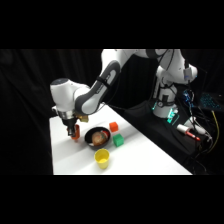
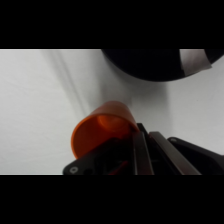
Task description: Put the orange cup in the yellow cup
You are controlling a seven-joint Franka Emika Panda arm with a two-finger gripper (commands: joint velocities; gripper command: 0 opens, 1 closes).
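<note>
Orange cup sits clamped in the end effector, just above the worktop left of the bowl. Lift clear, carry it upright over the yellow cup, then lower squarely inside

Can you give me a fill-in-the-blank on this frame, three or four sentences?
1. The gripper holds a small plastic cup whose colour is ____.
2. The small yellow plastic cup stands on the white table, with ____ inside it.
3. The round black bowl sits between the held cup and a small ____ cube.
4. Behind that cube lies a small cube coloured ____.

Missing words: orange; nothing; green; orange-red
</note>
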